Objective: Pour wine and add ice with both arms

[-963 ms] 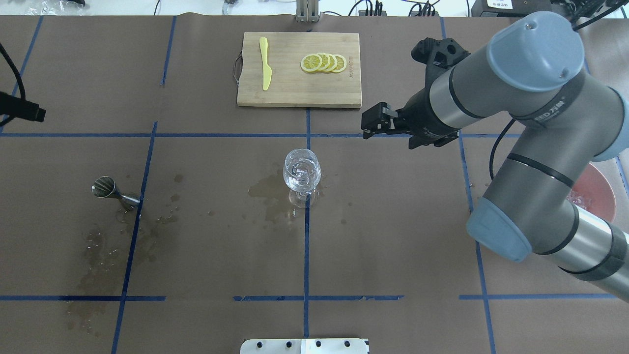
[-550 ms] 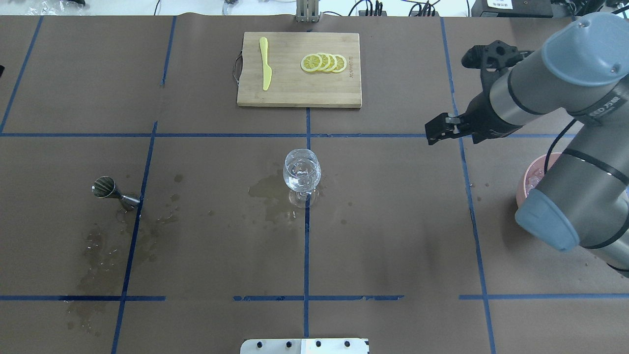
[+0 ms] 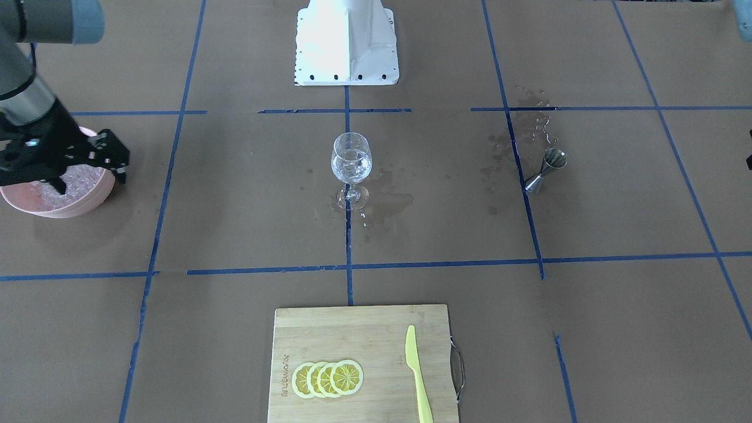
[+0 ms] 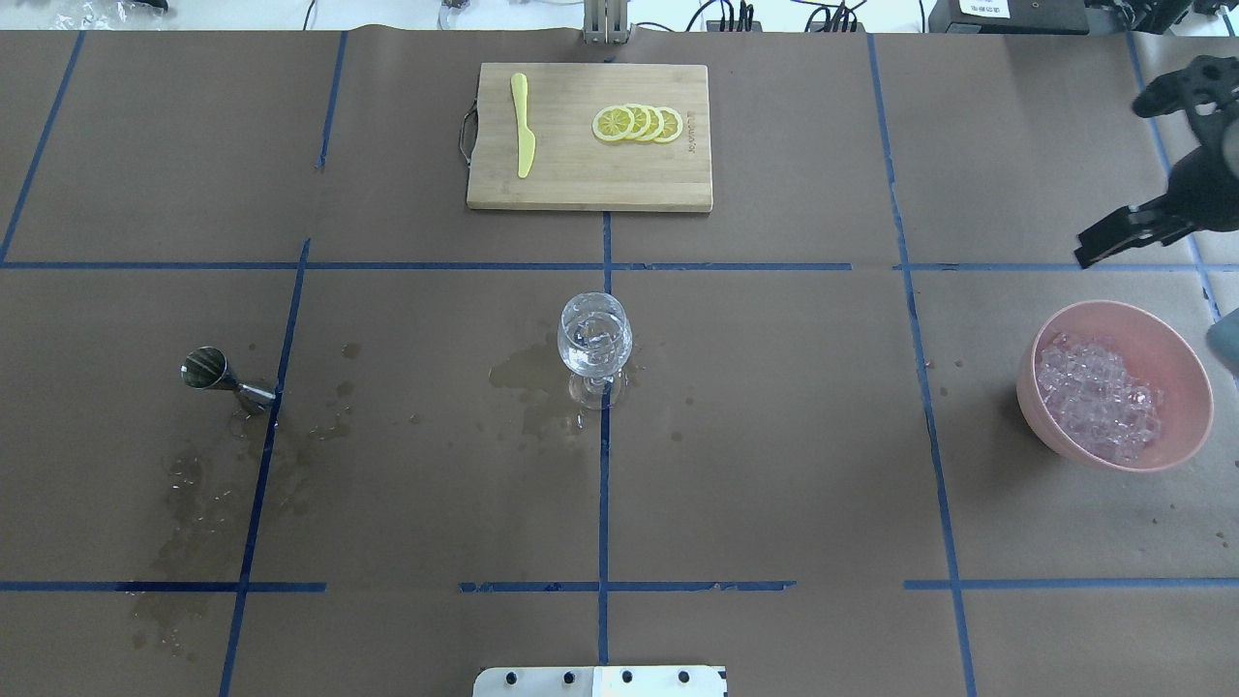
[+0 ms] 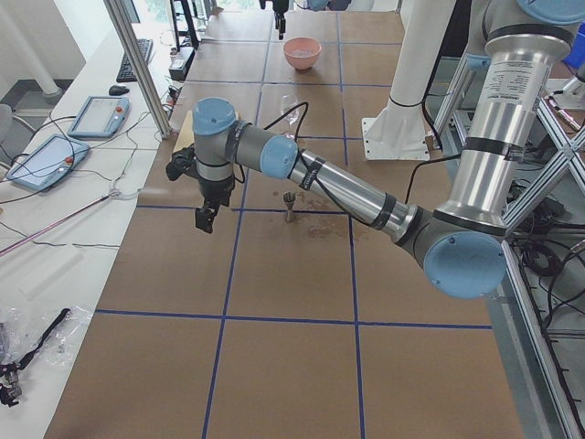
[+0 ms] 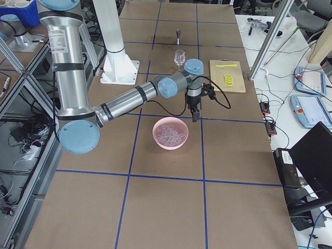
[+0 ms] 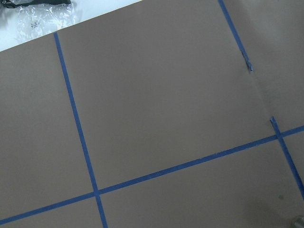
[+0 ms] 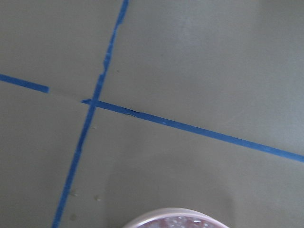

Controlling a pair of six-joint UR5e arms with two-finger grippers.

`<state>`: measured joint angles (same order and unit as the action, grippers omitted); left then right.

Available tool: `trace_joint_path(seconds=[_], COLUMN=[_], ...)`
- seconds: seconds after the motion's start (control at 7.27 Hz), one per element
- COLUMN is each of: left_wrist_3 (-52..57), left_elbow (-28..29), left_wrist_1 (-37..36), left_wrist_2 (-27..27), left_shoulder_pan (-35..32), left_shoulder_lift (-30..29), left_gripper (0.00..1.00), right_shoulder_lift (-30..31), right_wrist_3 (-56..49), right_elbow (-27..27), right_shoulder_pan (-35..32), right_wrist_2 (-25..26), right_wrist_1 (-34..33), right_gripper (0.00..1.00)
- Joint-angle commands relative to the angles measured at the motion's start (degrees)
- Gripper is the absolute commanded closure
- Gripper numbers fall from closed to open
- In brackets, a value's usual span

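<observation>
Black over the brown bench (image 4: 774,436), the left hand (image 5: 205,219) hangs far out; it is spread wide. The steel jigger (image 4: 215,376) stands among spill stains, and mid-bench the glass (image 4: 565,334) holds the wine (image 4: 592,360) and a few cubes. Rightmost, the right hand (image 4: 1082,256) hovers released and empty near the pink bowl (image 4: 1176,348) of ice (image 4: 1099,397). It should probably draw back past the bowl, off the work area, taking no cube.

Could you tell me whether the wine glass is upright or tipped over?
Upright: the wine glass stands on its foot, with the bowl directly above the stem, in both fixed views.
</observation>
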<state>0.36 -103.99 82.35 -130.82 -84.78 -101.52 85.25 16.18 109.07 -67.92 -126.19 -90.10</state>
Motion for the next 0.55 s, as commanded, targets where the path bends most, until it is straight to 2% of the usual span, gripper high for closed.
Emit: trace_joint_path(seconds=[0.0, 0.14, 0.41], left_wrist_3=[0.4, 3.1, 4.1], left_elbow=[1.4, 1.6, 3.2], left_wrist_1=[0.1, 1.1, 3.3], left_wrist_2=[0.0, -0.1, -0.3], left_shoulder_pan=[-0.6, -0.6, -2.2], left_shoulder_lift=[2.4, 5.0, 7.5], left_gripper=[0.00, 0.00, 0.00], right_shoulder_lift=[2.2, 2.5, 3.3], right_wrist_3=[-18.5, -22.8, -22.2], right_elbow=[-9.1, -11.6, -11.5], right_shoulder_pan=[-12.5, -15.9, -17.3], right_wrist_2=[-6.4, -6.4, -4.5], right_wrist_1=[0.0, 0.2, 0.5], right_gripper=[0.00, 0.00, 0.00])
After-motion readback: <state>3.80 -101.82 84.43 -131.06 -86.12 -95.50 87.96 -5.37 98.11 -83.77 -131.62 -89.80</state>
